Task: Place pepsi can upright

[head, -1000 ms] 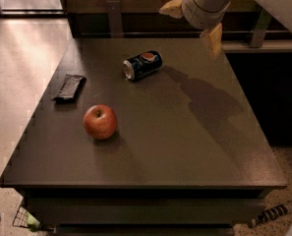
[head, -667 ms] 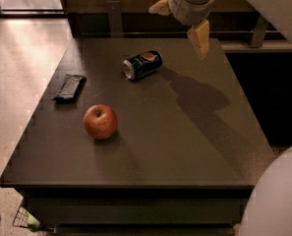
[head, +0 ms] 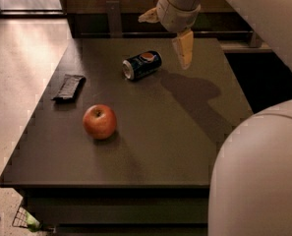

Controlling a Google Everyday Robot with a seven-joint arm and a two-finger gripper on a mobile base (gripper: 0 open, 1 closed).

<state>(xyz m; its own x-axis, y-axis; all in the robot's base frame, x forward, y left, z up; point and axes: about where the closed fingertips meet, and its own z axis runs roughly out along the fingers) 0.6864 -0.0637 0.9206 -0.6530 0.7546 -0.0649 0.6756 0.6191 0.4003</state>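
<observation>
Now the gripper [head: 164,39], spread wide and empty, has come closer to the toppled pepsi can [head: 142,65].

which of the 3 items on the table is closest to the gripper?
The pepsi can, lying on its side far back on the table, just left of the open gripper. The red apple and dark wrapper lie farther away.

Pepsi logo on pepsi can [head: 142,65]; tool [head: 163,43] above, right.

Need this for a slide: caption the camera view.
Open gripper hovers near the pepsi can lying sideways on the table, with a red apple and wrapper nearby.
</observation>
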